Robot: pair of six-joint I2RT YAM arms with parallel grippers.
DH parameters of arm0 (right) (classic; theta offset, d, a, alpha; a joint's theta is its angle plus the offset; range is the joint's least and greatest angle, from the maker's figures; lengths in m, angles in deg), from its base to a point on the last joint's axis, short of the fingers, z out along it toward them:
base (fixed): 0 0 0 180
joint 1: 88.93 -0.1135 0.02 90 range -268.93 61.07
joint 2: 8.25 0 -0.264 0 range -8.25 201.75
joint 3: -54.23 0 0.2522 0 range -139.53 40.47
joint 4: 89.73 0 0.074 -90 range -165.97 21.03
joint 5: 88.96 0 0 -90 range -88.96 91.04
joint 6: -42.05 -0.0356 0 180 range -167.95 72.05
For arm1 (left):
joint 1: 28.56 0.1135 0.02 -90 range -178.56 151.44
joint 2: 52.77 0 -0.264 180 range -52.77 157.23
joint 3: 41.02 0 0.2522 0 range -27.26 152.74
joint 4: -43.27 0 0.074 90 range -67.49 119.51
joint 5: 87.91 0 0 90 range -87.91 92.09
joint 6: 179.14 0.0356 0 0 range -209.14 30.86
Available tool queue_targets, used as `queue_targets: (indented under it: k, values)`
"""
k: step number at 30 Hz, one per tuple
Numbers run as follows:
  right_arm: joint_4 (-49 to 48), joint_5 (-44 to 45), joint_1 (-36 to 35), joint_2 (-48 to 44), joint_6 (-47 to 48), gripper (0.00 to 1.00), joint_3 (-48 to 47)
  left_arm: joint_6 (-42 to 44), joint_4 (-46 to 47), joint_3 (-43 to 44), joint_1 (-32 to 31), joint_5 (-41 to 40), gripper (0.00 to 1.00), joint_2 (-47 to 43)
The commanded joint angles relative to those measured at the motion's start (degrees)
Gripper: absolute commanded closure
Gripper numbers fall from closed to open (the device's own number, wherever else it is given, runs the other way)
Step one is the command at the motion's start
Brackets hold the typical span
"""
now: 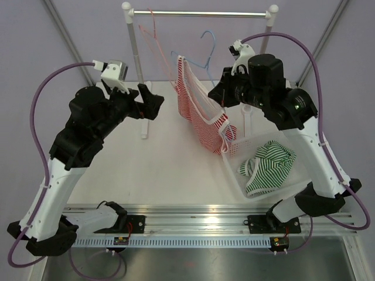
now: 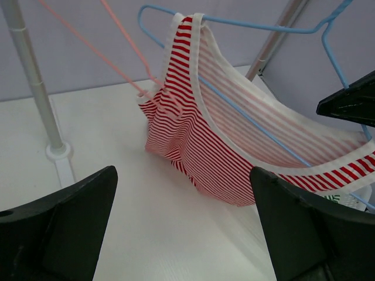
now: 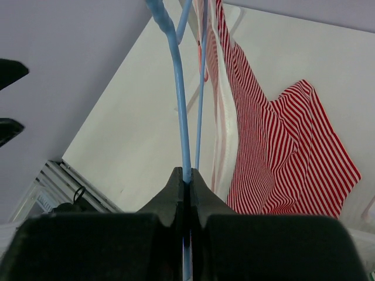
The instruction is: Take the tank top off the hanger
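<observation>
Tank top (image 2: 193, 152), red and white stripes: draped on the blue hanger (image 3: 181, 117), one strap looped over the hanger's upper end, body sagging down and right so its lower hem reaches the rim of the white basket (image 1: 237, 147). Hanger hook appears clear of the rail (image 1: 199, 13); the hanger is carried only by the right claw (image 3: 186, 175), clamped tight on the blue wire, presumably to keep the frame steady and tilted so the cloth can slide off. Left claw (image 1: 153, 100): jaws spread wide, holding nothing, aimed at the striped cloth but apart from it, likely set to take the fabric and pull. Empty pink hanger (image 2: 125, 36) hangs just beside the strap. Green striped garment (image 1: 269, 167) lies in the basket on the counter (image 1: 146, 170).
</observation>
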Motion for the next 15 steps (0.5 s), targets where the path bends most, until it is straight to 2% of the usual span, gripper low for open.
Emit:
queue_targets:
  k: [1, 5, 9, 14, 15]
  values:
    - [0.1, 0.0, -1.9, -5.8, -2.4, 1.00, 0.1, 6.8, 6.5, 3.9, -4.1, -2.5, 0.01, 3.3]
    - [0.1, -1.4, -4.0, -10.4, -3.0, 1.00, 4.6, 11.9, 11.5, 3.8, -5.6, -1.9, 0.04, 5.6]
    - [-1.7, -6.6, -4.2, -15.3, -3.4, 1.00, 9.6, 13.5, 15.1, 3.1, -6.3, 0.2, 0.12, 7.4]
    - [-2.9, -11.6, -4.3, -20.2, -3.6, 1.00, 13.6, 14.1, 16.7, 3.9, -6.6, 1.3, 0.13, 10.1]
    - [-3.1, -11.9, -4.4, -20.8, -3.6, 1.00, 14.1, 13.9, 16.9, 4.2, -6.7, 4.4, 0.14, 10.4]
